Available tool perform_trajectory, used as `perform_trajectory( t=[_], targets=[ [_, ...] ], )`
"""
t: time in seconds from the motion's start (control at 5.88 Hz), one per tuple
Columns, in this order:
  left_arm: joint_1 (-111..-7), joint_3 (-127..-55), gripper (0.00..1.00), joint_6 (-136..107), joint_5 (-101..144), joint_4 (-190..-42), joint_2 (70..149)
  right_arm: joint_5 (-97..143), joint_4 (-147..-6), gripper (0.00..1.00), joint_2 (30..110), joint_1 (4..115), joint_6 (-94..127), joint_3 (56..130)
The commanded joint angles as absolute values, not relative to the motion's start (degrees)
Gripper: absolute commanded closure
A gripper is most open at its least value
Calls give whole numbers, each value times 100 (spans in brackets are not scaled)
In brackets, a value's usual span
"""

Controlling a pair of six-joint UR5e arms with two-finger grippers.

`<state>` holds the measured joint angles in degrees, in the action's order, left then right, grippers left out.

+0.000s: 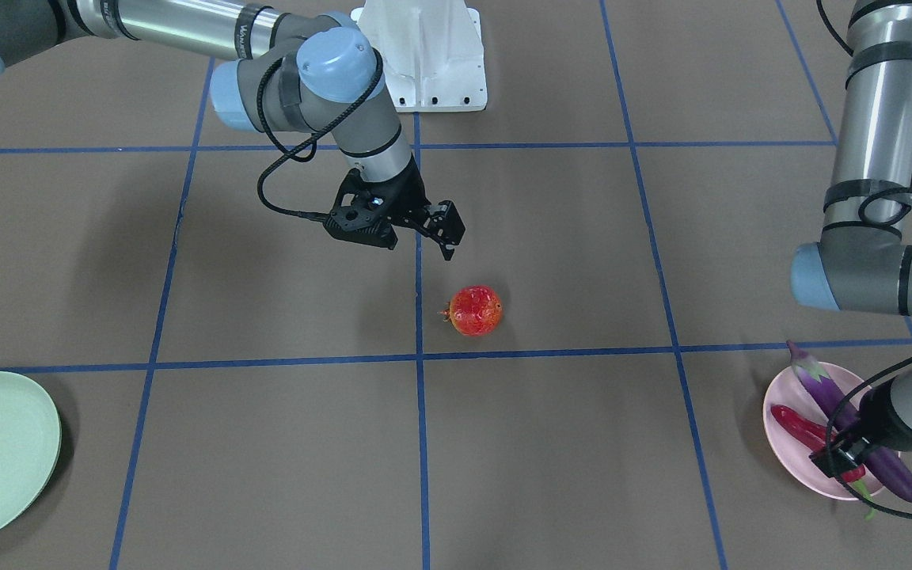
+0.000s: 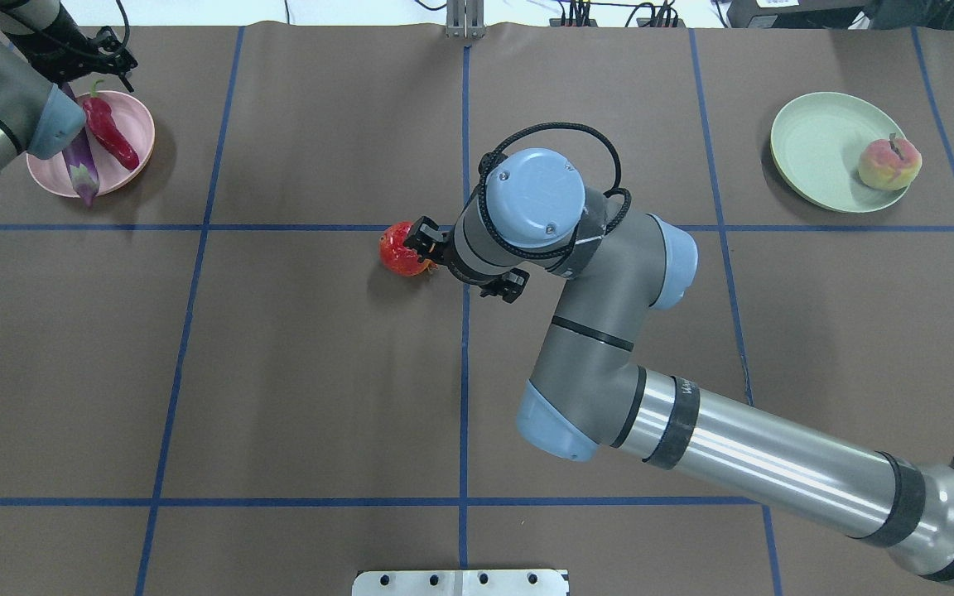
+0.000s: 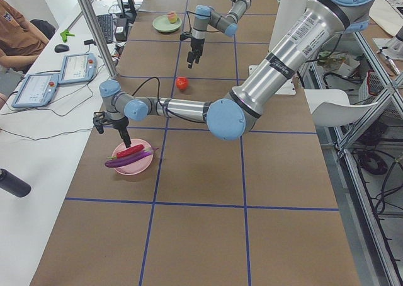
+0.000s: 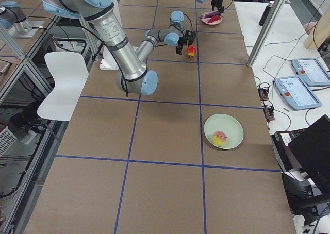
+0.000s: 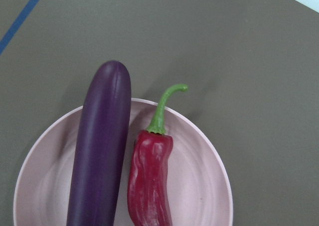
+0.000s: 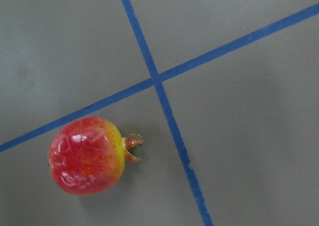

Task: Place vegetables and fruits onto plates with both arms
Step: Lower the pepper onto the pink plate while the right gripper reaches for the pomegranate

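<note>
The red-orange speckled fruit lies on the brown table near the middle and also shows in the right wrist view. My right gripper hovers open and empty just beside and above it. The pink plate holds the purple eggplant and the red chili pepper side by side, as the left wrist view shows for the eggplant and the chili. My left gripper hangs just above that plate, open and empty. The peach sits on the mint green plate.
The white pedestal base stands at the robot's edge of the table. Blue tape lines divide the brown surface into squares. Tablets and cables lie on a white side bench beyond the pink plate.
</note>
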<state>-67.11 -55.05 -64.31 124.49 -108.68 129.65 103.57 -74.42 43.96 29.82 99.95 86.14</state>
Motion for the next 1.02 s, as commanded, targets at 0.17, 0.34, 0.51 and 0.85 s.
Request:
perform_trajectory(
  t=[0.17, 0.34, 0.51, 0.85],
  targets=[
    [-6697, -6020, 0, -6697, 12524, -10863, 12727, 10292, -7506, 0, 3587, 2971, 11465, 7490],
    [-6697, -6142, 0, -6715, 12524, -10872, 12613, 10283, -7532, 1, 3316, 2988, 12027, 7210],
    [-6697, -6300, 0, -6924, 12524, -10872, 12551, 10283, -7993, 1, 2783, 3006, 12276, 6676],
    [-6688, -6512, 0, -7048, 12524, -10881, 12411, 10153, -8060, 1, 2672, 3102, 12733, 6523]
  ],
)
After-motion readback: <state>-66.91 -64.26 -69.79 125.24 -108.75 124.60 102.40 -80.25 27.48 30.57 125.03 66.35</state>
